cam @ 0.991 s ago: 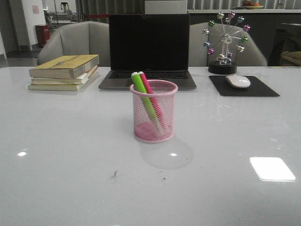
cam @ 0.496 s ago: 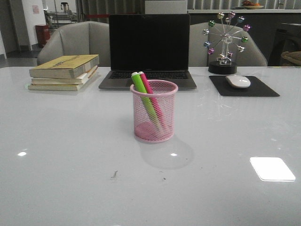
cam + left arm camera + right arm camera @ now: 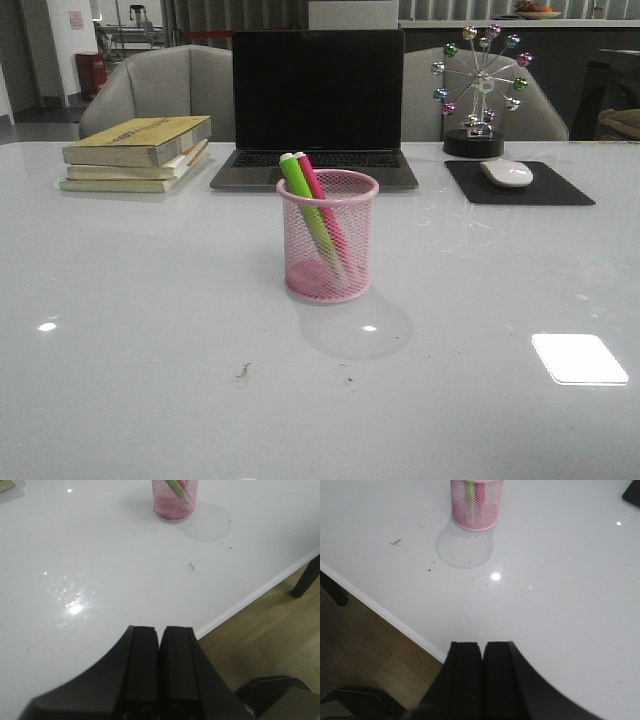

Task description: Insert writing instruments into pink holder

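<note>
Two markers inside pink holder

A glossy white tabletop fills the front view, with small light glints and a bright rectangular reflection at 4 o'clock. Past its far edge stand two grey armchairs, at 11 and 1 o'clock. Behind them the room is dim, with a red object by the far wall at 10 o'clock. The wrist views show a brown wooden floor beside the tabletop's edge.
</note>
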